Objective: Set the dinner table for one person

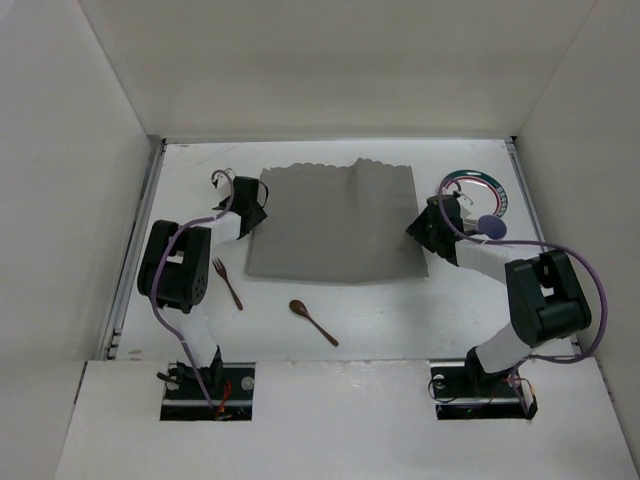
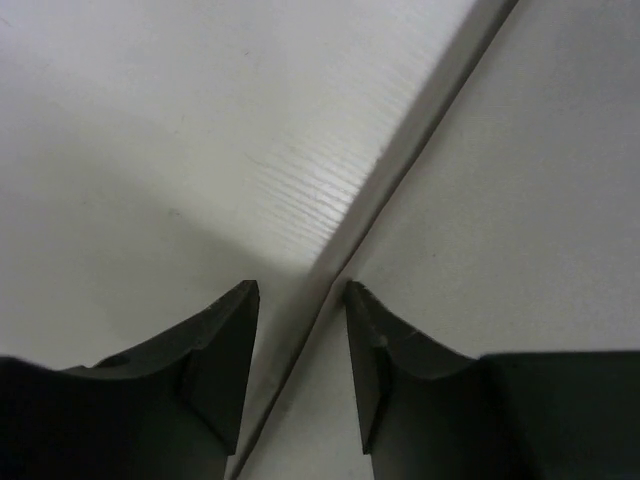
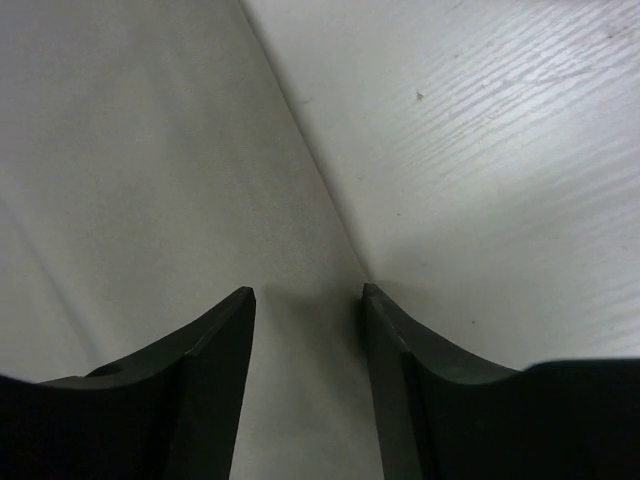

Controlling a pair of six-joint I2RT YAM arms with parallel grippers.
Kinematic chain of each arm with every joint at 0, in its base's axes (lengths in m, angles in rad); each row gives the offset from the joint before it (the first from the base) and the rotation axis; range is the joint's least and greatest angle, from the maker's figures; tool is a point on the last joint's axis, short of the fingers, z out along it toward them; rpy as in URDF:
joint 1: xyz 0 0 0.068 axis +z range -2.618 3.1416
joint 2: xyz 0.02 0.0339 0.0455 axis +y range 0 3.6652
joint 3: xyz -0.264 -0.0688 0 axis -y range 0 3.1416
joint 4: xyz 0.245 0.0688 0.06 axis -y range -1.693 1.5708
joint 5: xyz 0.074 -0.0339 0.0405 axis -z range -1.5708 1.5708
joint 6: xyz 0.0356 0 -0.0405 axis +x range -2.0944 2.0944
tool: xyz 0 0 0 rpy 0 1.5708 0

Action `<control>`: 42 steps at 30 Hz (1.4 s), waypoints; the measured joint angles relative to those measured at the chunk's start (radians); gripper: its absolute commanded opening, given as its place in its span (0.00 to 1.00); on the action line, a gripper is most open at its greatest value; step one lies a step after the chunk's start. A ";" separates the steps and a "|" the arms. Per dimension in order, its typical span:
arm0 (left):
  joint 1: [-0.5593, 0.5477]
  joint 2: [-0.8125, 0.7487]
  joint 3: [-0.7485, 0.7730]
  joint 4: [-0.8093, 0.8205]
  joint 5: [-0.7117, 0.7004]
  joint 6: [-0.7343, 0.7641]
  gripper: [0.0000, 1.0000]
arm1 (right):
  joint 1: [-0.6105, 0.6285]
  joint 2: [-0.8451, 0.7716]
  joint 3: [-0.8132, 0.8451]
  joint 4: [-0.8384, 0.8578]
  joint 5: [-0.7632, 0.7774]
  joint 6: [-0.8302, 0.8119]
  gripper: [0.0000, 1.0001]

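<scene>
White matte dinner table (image 1: 330,310), grey rectangular cloth mat (image 1: 335,220) edges straddled by left gripper (image 2: 300,300) and right gripper (image 3: 308,300), jaws narrowly parted, probably for straightening.

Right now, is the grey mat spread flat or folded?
Spread, not quite flat: the grey mat lies open on the dinner table, a crease running down its right half.
</scene>
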 measured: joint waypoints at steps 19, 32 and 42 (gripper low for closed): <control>0.097 -0.093 -0.202 0.193 0.100 -0.155 0.17 | -0.043 -0.002 -0.042 0.080 -0.085 0.097 0.24; 0.040 -0.340 -0.279 0.154 0.005 -0.136 0.28 | 0.003 -0.211 -0.103 0.066 0.053 0.061 0.62; -0.203 -0.464 -0.336 0.173 -0.021 -0.115 0.29 | 0.225 -0.117 0.016 0.107 0.032 -0.095 0.13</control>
